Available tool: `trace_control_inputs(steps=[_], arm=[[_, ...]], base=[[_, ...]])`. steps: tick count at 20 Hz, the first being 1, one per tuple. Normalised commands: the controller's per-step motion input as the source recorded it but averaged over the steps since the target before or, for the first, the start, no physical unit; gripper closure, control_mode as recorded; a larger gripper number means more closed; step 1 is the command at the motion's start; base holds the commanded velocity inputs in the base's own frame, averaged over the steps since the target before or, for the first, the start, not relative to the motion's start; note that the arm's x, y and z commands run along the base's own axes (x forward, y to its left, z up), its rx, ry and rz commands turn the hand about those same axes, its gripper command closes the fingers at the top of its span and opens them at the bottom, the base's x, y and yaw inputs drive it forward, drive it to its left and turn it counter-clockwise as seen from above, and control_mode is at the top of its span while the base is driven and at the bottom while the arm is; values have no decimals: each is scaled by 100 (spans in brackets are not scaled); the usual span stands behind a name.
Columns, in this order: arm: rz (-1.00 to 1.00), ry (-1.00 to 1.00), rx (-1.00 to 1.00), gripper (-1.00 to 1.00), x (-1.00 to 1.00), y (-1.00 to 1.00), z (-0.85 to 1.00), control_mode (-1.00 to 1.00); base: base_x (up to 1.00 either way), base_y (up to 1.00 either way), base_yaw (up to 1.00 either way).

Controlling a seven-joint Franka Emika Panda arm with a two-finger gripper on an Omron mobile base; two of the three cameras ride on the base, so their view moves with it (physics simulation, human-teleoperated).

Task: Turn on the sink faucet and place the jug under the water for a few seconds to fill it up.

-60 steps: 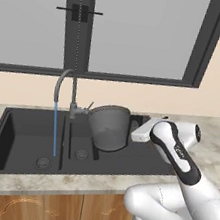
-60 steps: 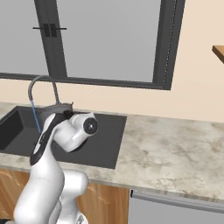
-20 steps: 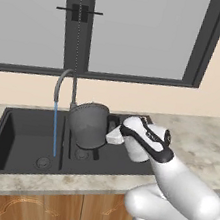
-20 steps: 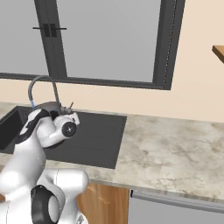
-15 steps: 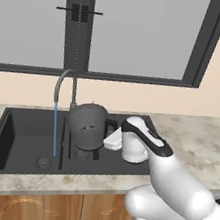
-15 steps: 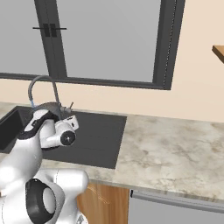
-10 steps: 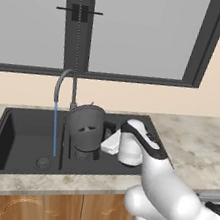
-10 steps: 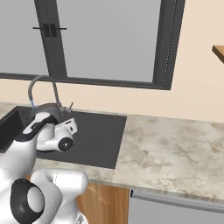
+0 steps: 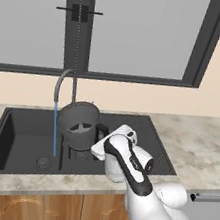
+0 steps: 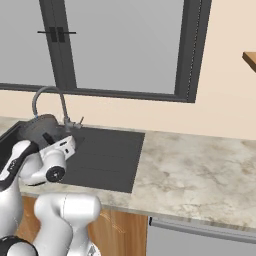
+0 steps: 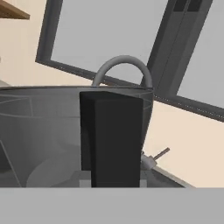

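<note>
The dark grey jug [image 9: 79,121] hangs over the black sink [image 9: 18,137], tilted a little, its rim just right of the thin blue water [image 9: 55,133]. The stream falls from the grey gooseneck faucet [image 9: 66,80] into the left basin, beside the jug's left edge. My gripper [image 9: 100,131] is shut on the jug's black side handle [image 11: 111,135]. In the right base view the jug [image 10: 39,127] sits below the faucet [image 10: 50,95], with the small lever [image 10: 80,121] to its right. In the hand view the jug's wall [image 11: 39,127] is close, and the spout [image 11: 124,65] arches behind it.
The flat drainboard [image 9: 141,135] lies right of the basins. A marble counter [image 10: 200,170] stretches to the right and runs along the front edge [image 9: 29,182]. A dark-framed window [image 9: 140,31] stands behind the sink, and a wooden shelf corner [image 10: 249,59] juts out at far right.
The arm has swung left and carried the jug from above the drainboard side to just beside the water stream. The water has kept running throughout.
</note>
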Motion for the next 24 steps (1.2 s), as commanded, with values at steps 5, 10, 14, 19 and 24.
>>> trace_control_inputs(steps=[5, 10, 14, 19, 24], arm=[[13, -4, 0, 100, -28, -14, -27, -100], [3, 14, 0, 100, 18, 1, -3, -100], [0, 41, 0, 100, 18, -3, 2, -100], [3, 9, 0, 100, 15, 1, -6, -100], [5, -3, 0, 100, 30, 1, -12, -100]], base=[[0, 0, 0], [0, 0, 0], [0, 0, 0], [0, 0, 0], [0, 0, 0]])
